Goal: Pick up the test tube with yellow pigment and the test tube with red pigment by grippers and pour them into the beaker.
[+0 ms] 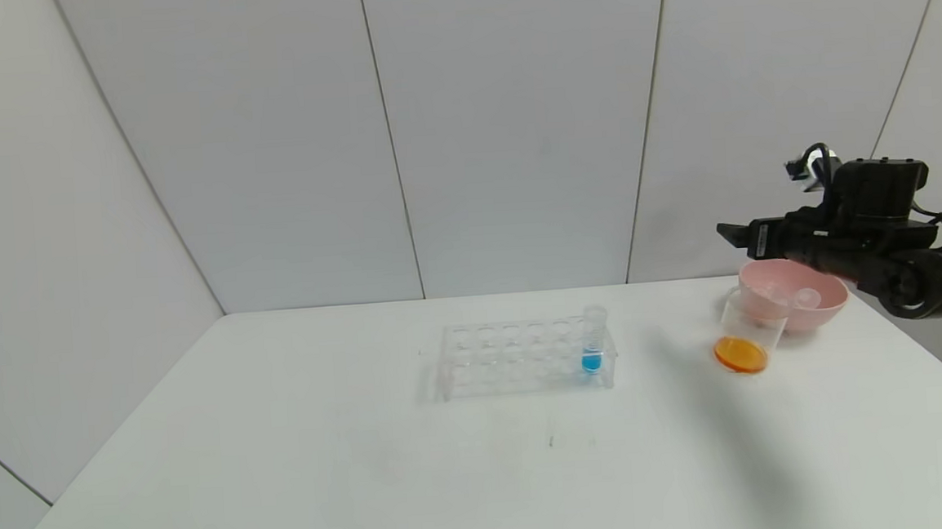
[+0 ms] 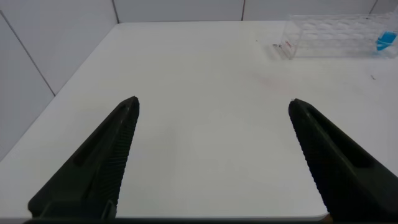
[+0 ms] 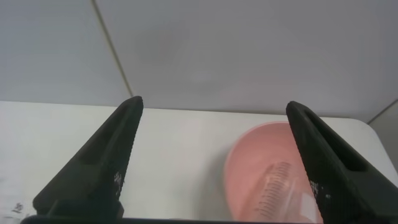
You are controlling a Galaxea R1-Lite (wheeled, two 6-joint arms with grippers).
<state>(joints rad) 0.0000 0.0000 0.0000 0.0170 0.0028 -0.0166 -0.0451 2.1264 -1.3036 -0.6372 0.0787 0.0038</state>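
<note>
The right tool (image 1: 732,234) hung in the air above the far right part of the table (image 1: 287,472), its fingers (image 3: 99,163) spread wide apart and holding nothing. Just below it sat the pink bowl (image 1: 825,302), with empty clear tubes (image 1: 800,297) lying inside; whether these were the yellow and red tubes could not be told. The beaker (image 1: 749,335) stood touching the bowl's near left side, orange liquid in its bottom. The right table edge ran close beside the bowl. Well to the left, mid-table, stood the clear rack (image 1: 518,358) with the blue-liquid tube (image 1: 593,339) upright at its right end. The left tool (image 2: 211,162) hovered well above the bare near-left table, fingers also wide apart and empty, the rack far ahead of it.
</note>
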